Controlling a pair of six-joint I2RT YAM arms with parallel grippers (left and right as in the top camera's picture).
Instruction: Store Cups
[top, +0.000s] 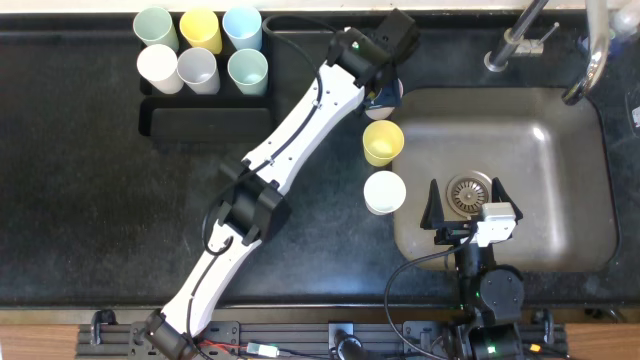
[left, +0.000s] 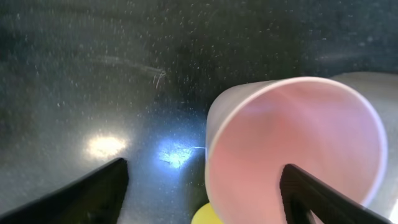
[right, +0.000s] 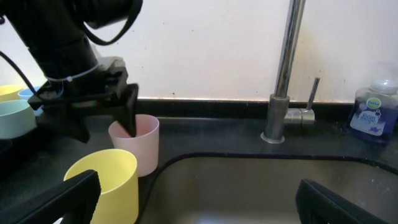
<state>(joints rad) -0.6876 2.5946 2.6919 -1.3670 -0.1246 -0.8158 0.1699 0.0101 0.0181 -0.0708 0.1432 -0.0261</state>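
A pink cup (left: 292, 149) stands on the dark counter at the sink's upper-left corner (top: 388, 97). My left gripper (left: 202, 199) is open over it. One finger (right: 129, 112) reaches inside the rim and the other is outside, so the cup's wall lies between them. A yellow cup (top: 383, 142) and a white cup (top: 385, 192) stand in a row just in front of the pink one. Several cups (top: 200, 50) sit on a black rack (top: 205, 122) at the back left. My right gripper (top: 468, 205) is open and holds nothing, low over the sink near the drain.
The steel sink (top: 540, 150) takes up the right side, with a faucet (top: 515, 40) behind it and a blue soap bottle (right: 373, 112) by the wall. The left arm (top: 290, 140) crosses the counter diagonally.
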